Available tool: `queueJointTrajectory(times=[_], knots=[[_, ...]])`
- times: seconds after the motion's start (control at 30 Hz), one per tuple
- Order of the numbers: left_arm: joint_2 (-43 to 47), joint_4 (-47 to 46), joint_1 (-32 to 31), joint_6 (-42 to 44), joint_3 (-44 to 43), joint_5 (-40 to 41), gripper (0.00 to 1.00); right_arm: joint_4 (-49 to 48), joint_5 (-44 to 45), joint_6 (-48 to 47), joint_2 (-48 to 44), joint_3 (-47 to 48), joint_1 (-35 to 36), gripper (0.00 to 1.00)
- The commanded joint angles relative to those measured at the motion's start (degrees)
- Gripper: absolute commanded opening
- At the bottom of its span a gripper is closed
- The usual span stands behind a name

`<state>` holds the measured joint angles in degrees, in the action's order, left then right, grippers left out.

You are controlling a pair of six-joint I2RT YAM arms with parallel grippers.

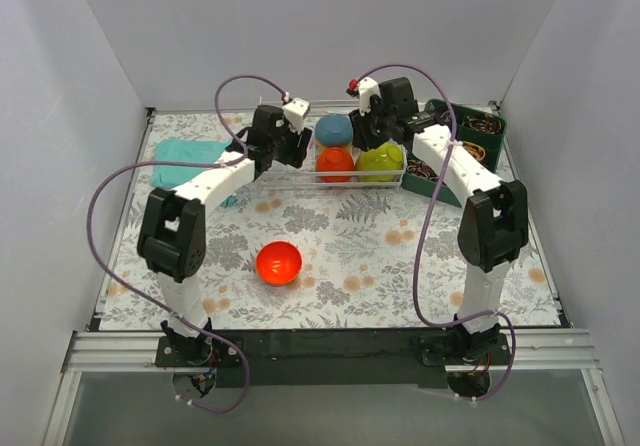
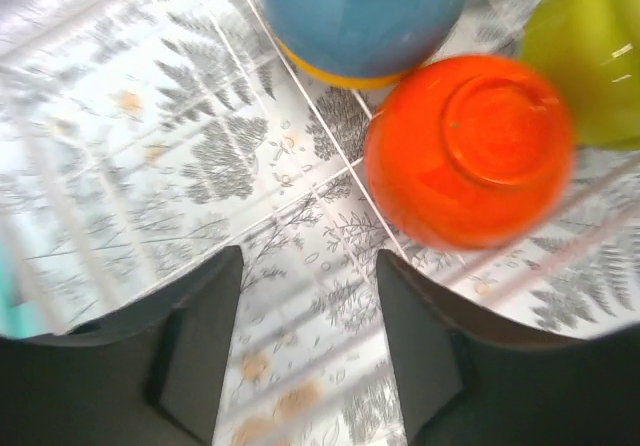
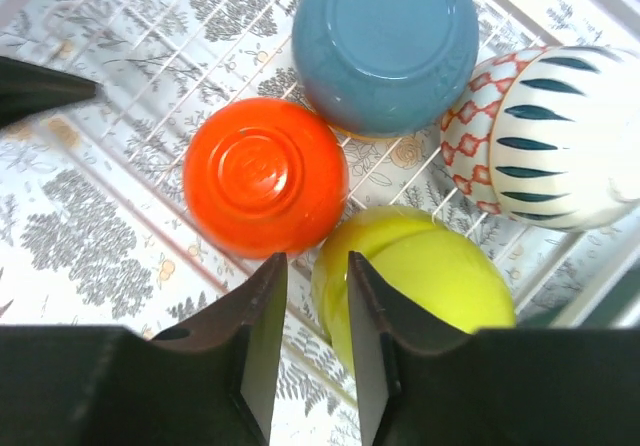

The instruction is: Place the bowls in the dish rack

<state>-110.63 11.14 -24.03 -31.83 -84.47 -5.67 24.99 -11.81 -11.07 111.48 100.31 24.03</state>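
The wire dish rack [image 1: 292, 177] stands at the back middle. In it, upside down, are a blue bowl [image 3: 385, 41] stacked on a yellow one, an orange-red bowl [image 3: 265, 176], a lime-green bowl [image 3: 430, 266] and a cream patterned bowl [image 3: 545, 136]. My right gripper [image 3: 315, 316] is open, and its fingers are empty, above the lime bowl. Over the rack's bare left half, my left gripper [image 2: 310, 336] is open and empty, just beside the orange-red bowl [image 2: 470, 151]. A red-orange bowl [image 1: 279, 262] sits upright on the mat, near the middle.
A teal cloth [image 1: 185, 156] lies at the back left. A dark green tray [image 1: 470, 144] of small items stands at the back right, behind my right arm. White walls close in three sides.
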Motion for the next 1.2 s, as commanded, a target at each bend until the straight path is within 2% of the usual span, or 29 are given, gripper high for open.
queueJointTrajectory(times=[0.0, 0.07, 0.17, 0.3, 0.4, 0.53, 0.63, 0.8, 1.0, 1.17], knots=[[19.7, -3.9, 0.8, 2.9, 3.9, -0.1, 0.60, -1.3, -2.2, -0.8, -8.7, -2.9, 0.2, 0.42], [23.6, -4.0, 0.9, 3.6, 6.0, -0.4, 0.67, -1.1, -4.3, -0.8, -10.6, -4.5, 0.7, 0.43], [30.6, -3.0, 1.2, 4.0, 9.7, 3.3, 0.80, -0.6, -5.8, -3.7, -14.3, -7.6, 3.6, 0.46], [39.2, 2.1, 6.4, 2.7, 16.7, 2.6, 0.84, 1.0, -6.3, -11.0, -19.5, -12.4, 11.5, 0.47], [44.0, 9.8, 14.0, 1.6, 20.0, 0.8, 0.86, 2.4, -6.2, -17.3, -22.4, -17.1, 20.6, 0.47], [49.4, 15.1, 19.0, 2.8, 25.5, 2.9, 0.88, 5.0, -10.5, -23.3, -22.8, -22.0, 30.5, 0.48], [53.1, 17.3, 21.1, 2.4, 28.8, 4.8, 0.89, 6.8, -9.6, -28.4, -20.5, -23.1, 36.3, 0.48], [58.5, 16.8, 22.6, 0.0, 34.5, 4.9, 0.89, 7.1, -12.1, -36.0, -16.7, -24.4, 41.3, 0.49], [64.4, 16.9, 22.7, -0.3, 37.1, 7.2, 0.89, 7.4, -11.9, -44.1, -12.5, -23.8, 45.8, 0.49], [66.8, 17.7, 22.8, -0.2, 38.0, 7.2, 0.89, 4.3, -9.9, -42.5, -8.6, -23.8, 47.3, 0.49]])
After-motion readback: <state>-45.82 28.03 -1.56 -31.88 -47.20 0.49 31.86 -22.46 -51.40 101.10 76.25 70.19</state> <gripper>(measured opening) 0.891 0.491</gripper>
